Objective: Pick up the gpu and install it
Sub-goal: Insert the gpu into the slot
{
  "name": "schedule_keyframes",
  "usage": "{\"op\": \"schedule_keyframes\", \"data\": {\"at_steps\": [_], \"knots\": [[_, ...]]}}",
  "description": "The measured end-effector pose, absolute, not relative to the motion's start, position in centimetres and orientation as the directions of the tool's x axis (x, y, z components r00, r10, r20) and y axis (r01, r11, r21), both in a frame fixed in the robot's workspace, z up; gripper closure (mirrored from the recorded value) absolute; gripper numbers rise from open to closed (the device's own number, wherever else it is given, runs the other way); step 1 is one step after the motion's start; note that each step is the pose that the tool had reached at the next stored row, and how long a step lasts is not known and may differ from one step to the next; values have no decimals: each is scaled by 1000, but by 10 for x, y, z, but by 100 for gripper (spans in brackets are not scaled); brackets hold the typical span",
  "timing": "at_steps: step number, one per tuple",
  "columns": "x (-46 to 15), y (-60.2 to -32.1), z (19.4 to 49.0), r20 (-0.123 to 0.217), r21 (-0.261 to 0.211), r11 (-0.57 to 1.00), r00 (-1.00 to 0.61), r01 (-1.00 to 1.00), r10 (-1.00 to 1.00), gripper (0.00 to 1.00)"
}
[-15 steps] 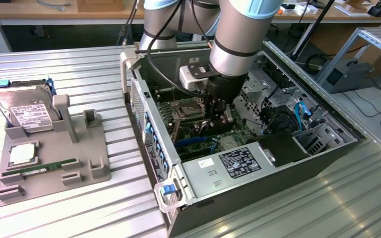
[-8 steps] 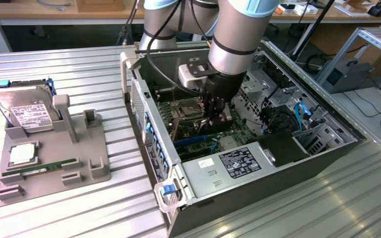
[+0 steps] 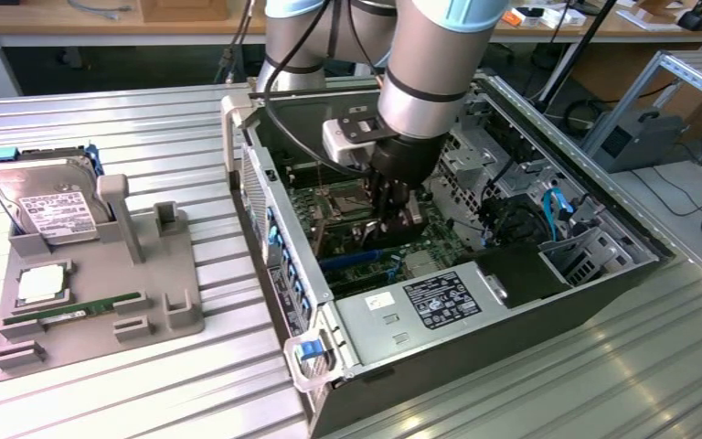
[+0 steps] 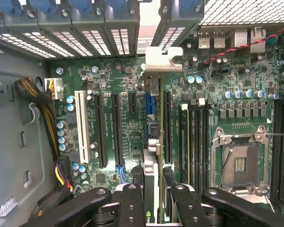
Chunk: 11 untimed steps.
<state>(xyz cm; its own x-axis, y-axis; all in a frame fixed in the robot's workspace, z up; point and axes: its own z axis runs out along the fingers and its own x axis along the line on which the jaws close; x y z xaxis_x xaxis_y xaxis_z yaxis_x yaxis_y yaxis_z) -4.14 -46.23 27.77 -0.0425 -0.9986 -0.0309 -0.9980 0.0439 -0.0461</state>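
Note:
The gpu (image 4: 151, 156) shows edge-on in the wrist view, standing upright over the green motherboard (image 4: 113, 80), its silvery metal bracket (image 4: 164, 59) close to the case's rear slot openings. It runs along a blue expansion slot (image 4: 150, 105); I cannot tell whether it is seated. My gripper (image 4: 154, 191) is shut on the card, with black fingers (image 4: 131, 203) on either side of it. In the exterior view the gripper (image 3: 390, 208) reaches down inside the open computer case (image 3: 449, 306), with the gpu (image 3: 408, 216) under it over the motherboard.
The empty CPU socket (image 4: 239, 163) and the memory slots lie beside the card, and a yellow-black cable bundle (image 4: 42, 109) lies at the case wall. On the metal table, a grey holder (image 3: 143, 302) carries a hard drive (image 3: 52, 206), a silver chip (image 3: 40, 283) and a green memory stick (image 3: 77, 311).

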Motion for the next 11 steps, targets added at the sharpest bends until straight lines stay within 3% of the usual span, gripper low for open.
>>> {"op": "schedule_keyframes", "data": {"at_steps": [11], "knots": [[-65,-464,276,-32,-46,44,-42,-998,-999,73]]}}
